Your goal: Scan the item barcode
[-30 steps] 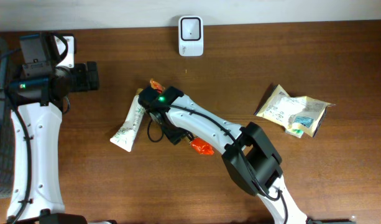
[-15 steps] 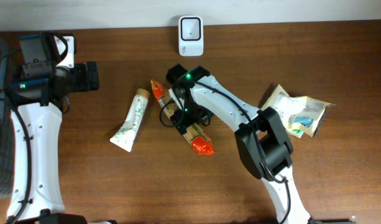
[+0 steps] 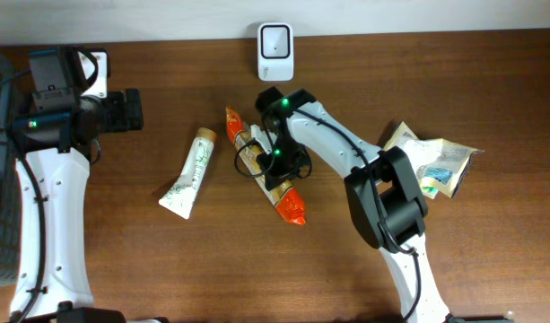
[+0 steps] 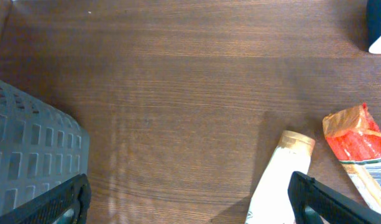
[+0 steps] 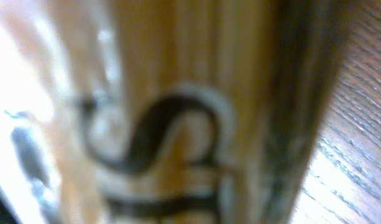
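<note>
A long orange snack bar (image 3: 290, 205) lies slanted at the middle of the table. My right gripper (image 3: 273, 167) is down over the bar's middle and hides that part. The right wrist view is filled by the bar's blurred wrapper (image 5: 153, 124) with dark lettering, and no fingers show there. The white scanner (image 3: 275, 51) stands at the table's back edge, and its corner (image 4: 378, 28) shows in the left wrist view. My left gripper (image 4: 190, 208) hovers open over bare wood at the far left, well away from the bar (image 4: 361, 155).
A white tube (image 3: 189, 172) lies left of the bar. A crumpled pale pouch (image 3: 427, 160) sits at the right. A grey basket (image 4: 28, 155) stands by the left edge. Wood shows at the right of the wrist view (image 5: 358, 124).
My right arm shifted a little over the orange bar, lowered slightly and closed its gripper on it. The bar shifted slightly. The left arm stayed still.
</note>
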`<state>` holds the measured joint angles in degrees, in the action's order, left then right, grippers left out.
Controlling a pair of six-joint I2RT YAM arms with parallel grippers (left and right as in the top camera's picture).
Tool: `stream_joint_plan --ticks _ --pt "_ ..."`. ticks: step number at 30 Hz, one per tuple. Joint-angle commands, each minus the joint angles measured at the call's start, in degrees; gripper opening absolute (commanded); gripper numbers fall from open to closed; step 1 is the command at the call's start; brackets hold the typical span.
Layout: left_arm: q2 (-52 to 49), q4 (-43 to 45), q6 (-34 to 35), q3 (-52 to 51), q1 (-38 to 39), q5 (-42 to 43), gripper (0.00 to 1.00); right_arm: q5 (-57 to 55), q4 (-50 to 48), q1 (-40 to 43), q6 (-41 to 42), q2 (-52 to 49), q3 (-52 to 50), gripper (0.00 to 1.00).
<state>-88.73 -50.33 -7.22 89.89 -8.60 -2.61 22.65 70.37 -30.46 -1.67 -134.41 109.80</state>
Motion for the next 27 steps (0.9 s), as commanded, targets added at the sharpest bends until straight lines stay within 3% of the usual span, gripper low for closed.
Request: stream_joint_plan --ticks 1,5,10,17,25,27 --pt "-0.1 0.1 0.5 0.0 -0.3 -0.2 0.99 16.1 -0.1 3.6 -7.1 6.3 0.2 0.04" --pt "-0.1 0.1 0.5 0.0 -0.3 -0.2 0.99 30.1 -0.1 9.5 -10.4 13.7 0.2 0.04" --pt "-0.1 0.1 0.5 0.0 -0.3 -0.2 0.99 39.0 -0.1 16.2 -10.4 19.5 0.2 0.04" --pt "-0.1 0.1 0.5 0.0 -0.3 -0.2 0.99 57.0 0.1 22.3 -10.3 21.7 0.1 0.04" --pt "-0.1 0.1 0.5 0.0 -0.3 -0.2 0.99 61.4 -0.1 23.7 -9.4 21.7 0.2 0.04" --pt "-0.1 0.1 0.5 0.0 -0.3 -0.2 0.99 55.0 -2.6 23.7 -3.3 21.7 0.4 0.04"
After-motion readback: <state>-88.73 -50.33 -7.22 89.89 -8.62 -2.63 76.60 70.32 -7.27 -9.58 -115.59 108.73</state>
